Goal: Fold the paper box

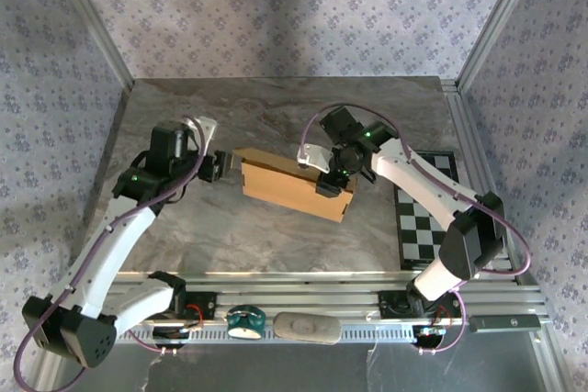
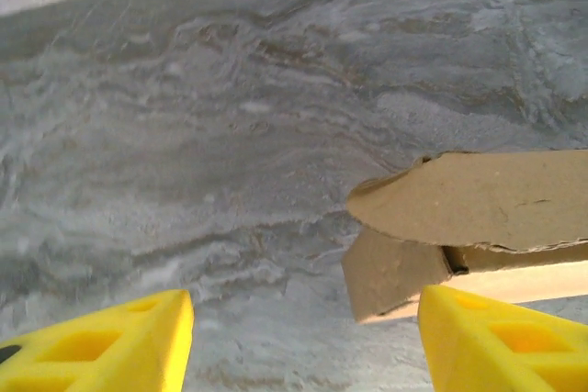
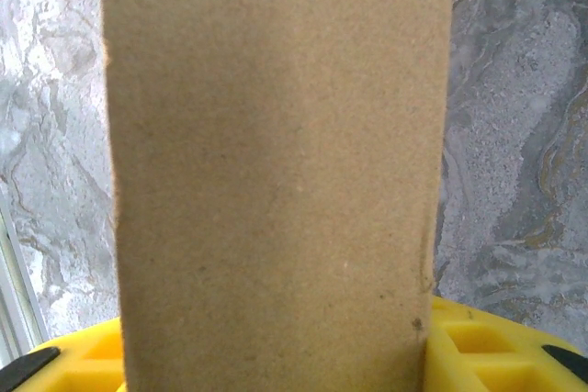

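On the near rail lie a small teal object (image 1: 245, 320) and a grey oblong pad (image 1: 307, 327). Past them, a checkered board (image 1: 424, 222) covers the marbled table (image 1: 239, 245) at 4 o'clock. The paper box (image 1: 287, 187) lies at the table's centre, a shallow tan shape. The left gripper (image 1: 218, 167) sits just beside its 9 o'clock end. Its 2 yellow fingers (image 2: 110, 346) stand wide apart over bare table, holding nothing, with the box's loose end flaps ahead at 2 o'clock. The right gripper (image 1: 328, 179) is over the box's 3 o'clock end. A cardboard panel hides the gap between its fingers (image 3: 501, 351), so I cannot tell whether they clamp it.
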